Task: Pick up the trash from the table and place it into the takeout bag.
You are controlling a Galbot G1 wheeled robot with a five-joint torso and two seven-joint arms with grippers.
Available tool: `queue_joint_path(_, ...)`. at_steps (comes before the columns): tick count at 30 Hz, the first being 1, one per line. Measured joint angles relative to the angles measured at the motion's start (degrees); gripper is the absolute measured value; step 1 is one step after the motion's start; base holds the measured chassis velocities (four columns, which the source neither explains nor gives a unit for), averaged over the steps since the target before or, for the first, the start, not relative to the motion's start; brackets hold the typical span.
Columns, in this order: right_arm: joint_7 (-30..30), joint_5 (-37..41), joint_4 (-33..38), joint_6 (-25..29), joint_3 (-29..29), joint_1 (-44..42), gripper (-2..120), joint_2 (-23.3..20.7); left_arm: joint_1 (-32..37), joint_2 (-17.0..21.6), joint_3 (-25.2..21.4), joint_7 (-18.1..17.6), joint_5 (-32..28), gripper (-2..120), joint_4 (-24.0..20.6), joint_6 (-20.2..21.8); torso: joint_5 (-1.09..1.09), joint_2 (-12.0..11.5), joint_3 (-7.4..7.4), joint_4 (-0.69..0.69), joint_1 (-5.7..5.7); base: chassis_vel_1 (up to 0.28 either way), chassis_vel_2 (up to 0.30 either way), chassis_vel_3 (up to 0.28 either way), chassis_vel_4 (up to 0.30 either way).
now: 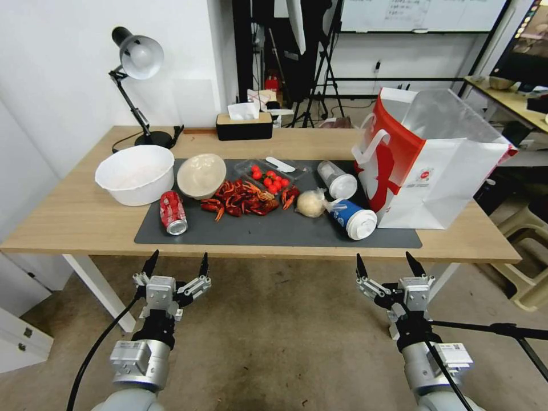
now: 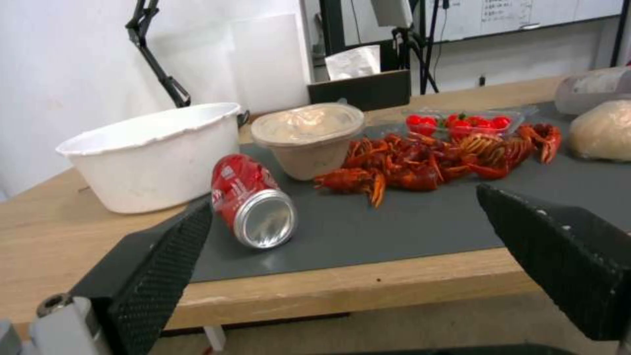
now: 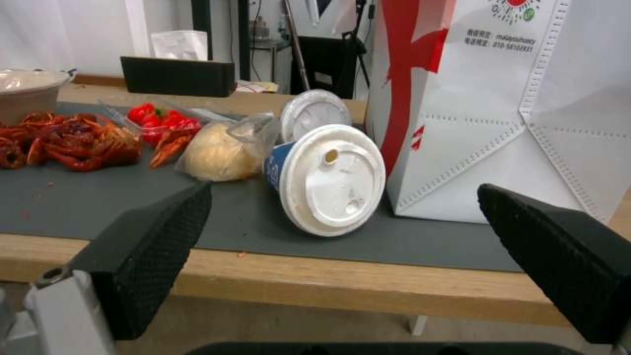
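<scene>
Mat: on the table, centre.
Can: mat's left end, before the bowl.
Two cups: right, beside the bag.
Wad: left of the cups.

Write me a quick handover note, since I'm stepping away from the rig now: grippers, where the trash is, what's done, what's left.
Left gripper and right gripper: both open, holding nothing, hanging short of the table.
On the mat: red soda can on its side, beige bowl, beige wad, blue-white cup and clear cup, both tipped over.
Takeout bag stands open at the right end.
Done: nothing visibly bagged.
Left: all five pieces.
</scene>
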Motion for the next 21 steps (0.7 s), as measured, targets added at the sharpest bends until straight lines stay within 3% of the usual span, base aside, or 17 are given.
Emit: queue_joint_path(21,0.0,0.0,0.0,0.0,0.0,0.0,100,0.0,0.0,0.0,0.0,0.0,0.0,100,0.0,0.0,0.0,0.0,0.0,0.0,0.0,0.0,0.0,0.0,0.0)
